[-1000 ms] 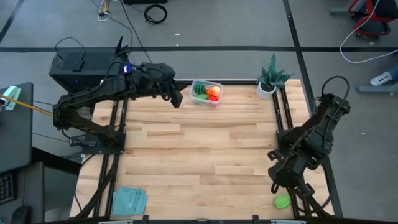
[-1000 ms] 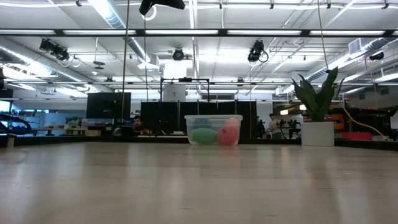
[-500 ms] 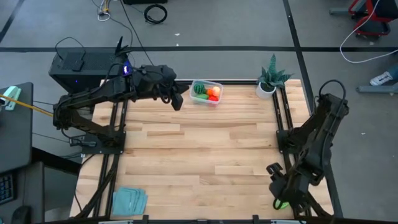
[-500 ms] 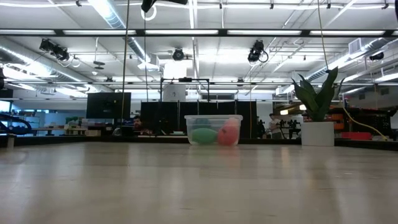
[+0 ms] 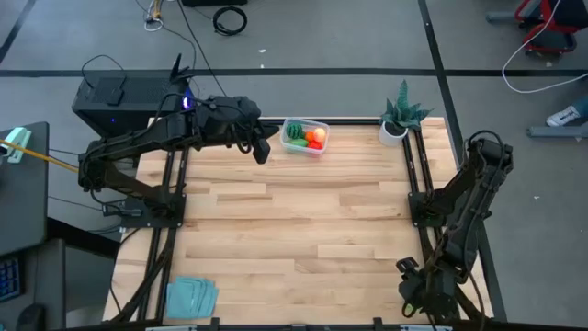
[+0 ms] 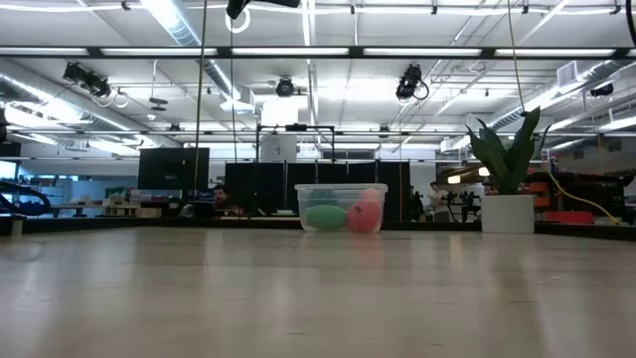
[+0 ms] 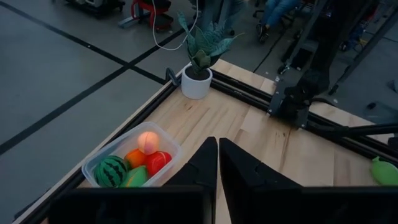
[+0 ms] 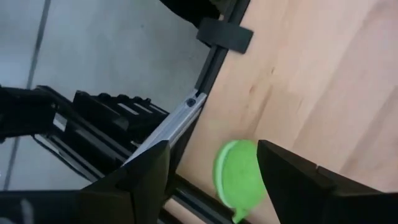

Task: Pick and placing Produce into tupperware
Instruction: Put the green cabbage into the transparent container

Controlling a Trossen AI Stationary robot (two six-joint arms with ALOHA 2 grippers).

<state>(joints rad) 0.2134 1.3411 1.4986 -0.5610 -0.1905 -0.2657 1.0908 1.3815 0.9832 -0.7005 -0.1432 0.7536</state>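
The tupperware (image 5: 305, 136) stands at the table's far edge with green, red, orange and peach produce inside; it also shows in the low view (image 6: 341, 207) and the left wrist view (image 7: 134, 162). My left gripper (image 5: 264, 150) hangs shut just left of the tupperware (image 7: 218, 146). One green produce piece (image 8: 239, 180) lies on the table at its near right corner, also seen in the left wrist view (image 7: 384, 171). My right gripper (image 8: 212, 148) is open above that piece, a finger on either side of it. In the high view the right arm (image 5: 419, 296) hides the piece.
A potted plant with a white pot (image 5: 397, 118) stands at the far right corner. A teal folded cloth (image 5: 190, 296) lies at the near left corner. Black frame rails (image 8: 186, 115) run along the table edge close to the green piece.
My right gripper has moved toward the table's near edge and down over the green piece, which the arm now covers in the high view. The left arm and the tupperware have stayed put.
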